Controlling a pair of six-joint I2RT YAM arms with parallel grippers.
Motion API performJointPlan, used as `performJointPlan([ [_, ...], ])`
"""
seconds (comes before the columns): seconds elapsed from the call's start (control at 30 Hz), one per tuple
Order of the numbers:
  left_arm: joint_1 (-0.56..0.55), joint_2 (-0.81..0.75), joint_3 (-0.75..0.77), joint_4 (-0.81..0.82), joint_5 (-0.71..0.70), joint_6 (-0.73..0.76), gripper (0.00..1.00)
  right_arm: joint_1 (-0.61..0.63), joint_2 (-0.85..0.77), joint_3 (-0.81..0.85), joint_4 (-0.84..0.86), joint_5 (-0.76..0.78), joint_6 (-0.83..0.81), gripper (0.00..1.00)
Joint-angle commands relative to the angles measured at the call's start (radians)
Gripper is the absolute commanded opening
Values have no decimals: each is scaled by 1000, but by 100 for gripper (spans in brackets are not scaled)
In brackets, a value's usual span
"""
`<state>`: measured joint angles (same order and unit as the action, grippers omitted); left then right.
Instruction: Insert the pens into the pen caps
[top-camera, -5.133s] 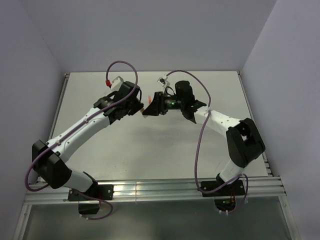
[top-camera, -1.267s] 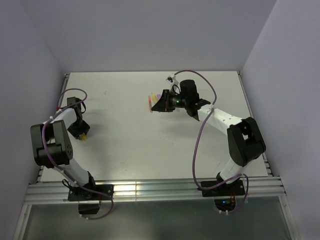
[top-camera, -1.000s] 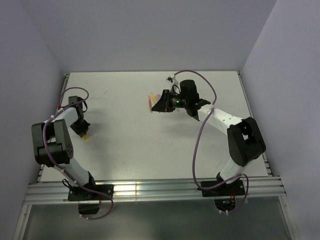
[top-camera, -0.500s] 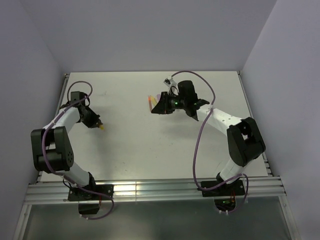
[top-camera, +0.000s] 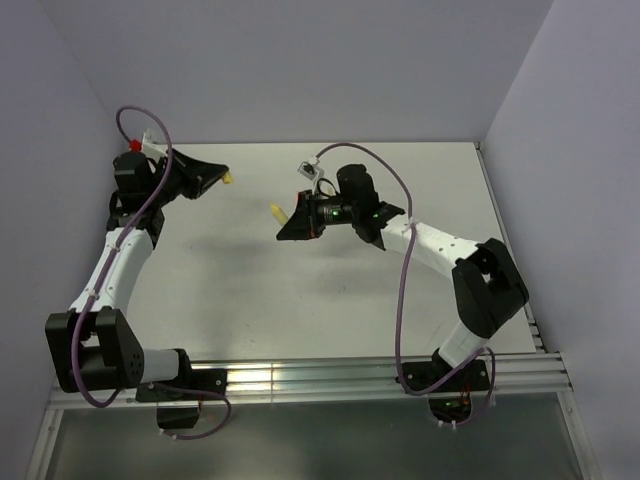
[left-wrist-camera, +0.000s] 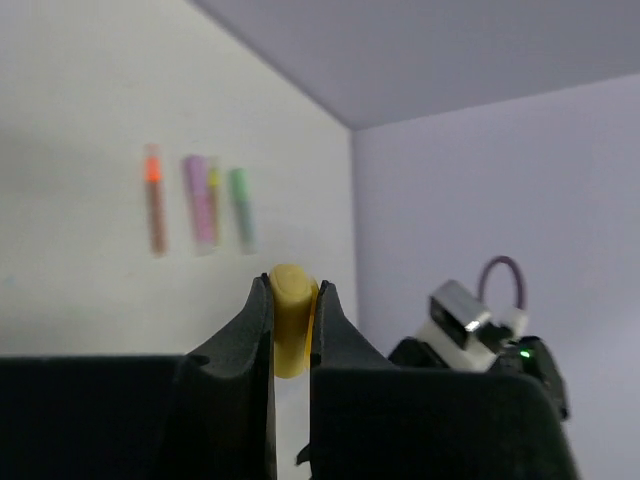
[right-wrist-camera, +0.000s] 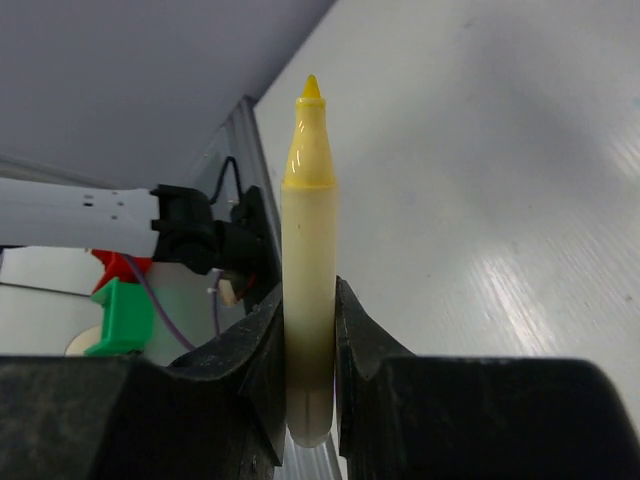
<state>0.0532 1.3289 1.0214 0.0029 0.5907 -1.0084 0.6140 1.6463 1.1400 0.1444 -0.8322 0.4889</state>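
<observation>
While the top view loses it behind the right wrist, the left wrist view catches a row of slim plastic pens (left-wrist-camera: 200, 200) lying on the white table (top-camera: 300, 290): orange-red, pink-purple with a yellow one against it, and green, all blurred. They lie parallel, toward the table's far side.

The left gripper (top-camera: 222, 178) is clamped on a short yellow plastic cap (top-camera: 228, 179). It is held in the air over the table's far-left corner, and its long axis runs along the fingers, end pointing toward table centre. The wrist view shows its rounded end sticking out past the fingertips (left-wrist-camera: 262, 300).

The right gripper (top-camera: 287, 222) is clamped on a slim yellow plastic pen (top-camera: 278, 211) above the table's middle, far half. The pen's axis runs across the fingers and the bare felt tip points out, toward the table's far-left side. The right wrist view shows the tip clearly (right-wrist-camera: 308, 230); the top view gives only a yellow stub.

Versus half a second ago, the left gripper has risen from low over the table's left side to that far-left corner. The right gripper has shifted left.
</observation>
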Motion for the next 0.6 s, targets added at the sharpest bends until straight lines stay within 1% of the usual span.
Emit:
performJointPlan([
  [0.0,-19,-34,66,268,158,-117,0,10,-92,35,187,-90,95,0],
  [0.03,-41,-37,71,355,176,-133,0,15,-109,33,210,-93,112,0],
  [0.07,-42,-42,66,403,176,-172,0,16,-118,32,257,-97,144,0],
  [0.13,-105,-48,48,501,173,-211,0,20,-138,35,277,-91,160,0],
  [0.17,-118,-43,45,582,175,-240,0,24,-143,35,299,-88,174,0],
  [0.33,-182,-33,46,753,170,-301,0,27,-154,49,291,-79,188,0],
  [0.5,-229,-23,63,784,159,-303,0,27,-181,35,310,-71,192,0],
  [0.57,-242,-20,63,772,158,-292,0,27,-189,32,308,-67,189,0],
])
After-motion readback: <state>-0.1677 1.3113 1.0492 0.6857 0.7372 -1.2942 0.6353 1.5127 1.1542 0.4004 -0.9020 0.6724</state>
